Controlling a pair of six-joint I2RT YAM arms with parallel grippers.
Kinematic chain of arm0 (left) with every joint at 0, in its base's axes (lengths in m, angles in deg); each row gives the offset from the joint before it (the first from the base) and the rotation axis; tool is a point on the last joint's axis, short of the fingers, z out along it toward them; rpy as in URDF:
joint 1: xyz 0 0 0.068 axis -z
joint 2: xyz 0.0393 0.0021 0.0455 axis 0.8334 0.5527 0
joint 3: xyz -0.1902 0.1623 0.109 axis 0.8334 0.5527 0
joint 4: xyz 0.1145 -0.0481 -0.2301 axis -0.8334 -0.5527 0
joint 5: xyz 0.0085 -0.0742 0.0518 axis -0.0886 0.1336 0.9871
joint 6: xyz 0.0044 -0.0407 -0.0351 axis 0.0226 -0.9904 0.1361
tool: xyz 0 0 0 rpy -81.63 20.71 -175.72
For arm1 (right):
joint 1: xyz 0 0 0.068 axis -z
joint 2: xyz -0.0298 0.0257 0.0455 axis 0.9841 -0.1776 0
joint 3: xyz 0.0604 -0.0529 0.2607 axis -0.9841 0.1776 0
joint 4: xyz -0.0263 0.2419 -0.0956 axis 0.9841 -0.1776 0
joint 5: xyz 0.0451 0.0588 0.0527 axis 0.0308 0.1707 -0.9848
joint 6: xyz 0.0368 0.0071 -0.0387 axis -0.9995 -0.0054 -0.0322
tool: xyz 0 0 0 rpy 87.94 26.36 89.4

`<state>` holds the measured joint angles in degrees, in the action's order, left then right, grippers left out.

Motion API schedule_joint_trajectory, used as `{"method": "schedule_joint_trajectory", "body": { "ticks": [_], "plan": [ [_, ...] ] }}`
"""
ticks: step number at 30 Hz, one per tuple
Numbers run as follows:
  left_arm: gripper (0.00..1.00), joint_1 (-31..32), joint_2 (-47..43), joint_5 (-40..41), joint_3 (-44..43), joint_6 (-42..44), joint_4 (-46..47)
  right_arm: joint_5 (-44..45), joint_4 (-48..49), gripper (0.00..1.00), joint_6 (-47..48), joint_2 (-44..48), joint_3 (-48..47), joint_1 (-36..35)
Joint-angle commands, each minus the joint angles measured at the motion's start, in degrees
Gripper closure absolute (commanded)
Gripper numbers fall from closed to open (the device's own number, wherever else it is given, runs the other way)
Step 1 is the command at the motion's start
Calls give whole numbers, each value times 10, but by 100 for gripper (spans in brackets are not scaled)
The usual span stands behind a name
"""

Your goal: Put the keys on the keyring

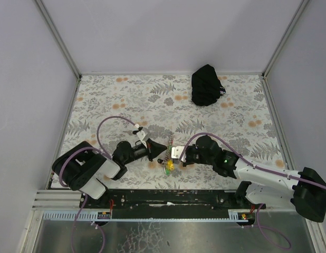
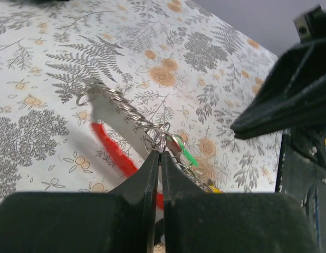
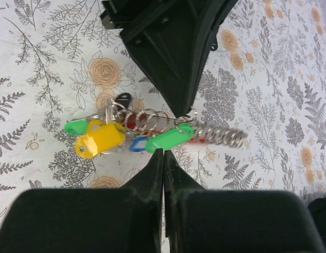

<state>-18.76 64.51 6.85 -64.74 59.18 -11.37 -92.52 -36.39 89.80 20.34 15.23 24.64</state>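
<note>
On my left wrist camera the left hand has its two black fingers pressed flat together with no gap. The tips sit right against the silvery split ring of the keyring — I cannot tell whether the wire is actually pinched. From that ring a silvery twisted chain runs up and away to the left of the fingertips and ends in a smaller loop. The red curved strap hangs above the table just left of the fingers and passes under them. A sliver of a bright green oval plastic tag pokes out just right of the tips.

The right hand is likewise closed tight, its fingers meeting in a thin seam. Its tips touch the lower edge of the bright green oval plastic tag, but I cannot tell whether they grip it. Just left of the tips is a small blue oval tag, then a yellow plastic tag, and farther left a second green tag. A small black oblong piece lies beyond them, and the chain coils off to the right of the tips.

From above, the two hands face each other tip to tip near the front edge of the flower-patterned table, with the bunch hanging between them. A crumpled black bag sits well beyond the right hand.
</note>
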Motion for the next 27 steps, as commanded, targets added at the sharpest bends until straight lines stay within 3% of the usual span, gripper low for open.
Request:
{"method": "schedule_joint_trajectory", "body": {
  "ticks": [1, 4, 12, 14, 23, 27],
  "plan": [
    [100, -4, -12, 62, 5, -104, 87, -24, 13, 100, -7, -9, -16, -5],
    [100, -5, -11, 49, 6, -107, 108, -24, 14, 100, -7, -16, -17, -5],
    [100, -5, -38, 19, -2, -50, 36, 82, 118, 100, -41, -11, 21, -3],
    [100, -6, -50, 18, -5, -38, 10, 87, 138, 94, -53, -21, 23, 4],
    [100, -5, -65, 2, -8, -14, -10, 2, 185, 75, -85, -41, 40, 64],
    [100, -5, -61, -8, -9, -14, -5, -45, 203, 72, -77, -52, 47, 72]
  ]
}}
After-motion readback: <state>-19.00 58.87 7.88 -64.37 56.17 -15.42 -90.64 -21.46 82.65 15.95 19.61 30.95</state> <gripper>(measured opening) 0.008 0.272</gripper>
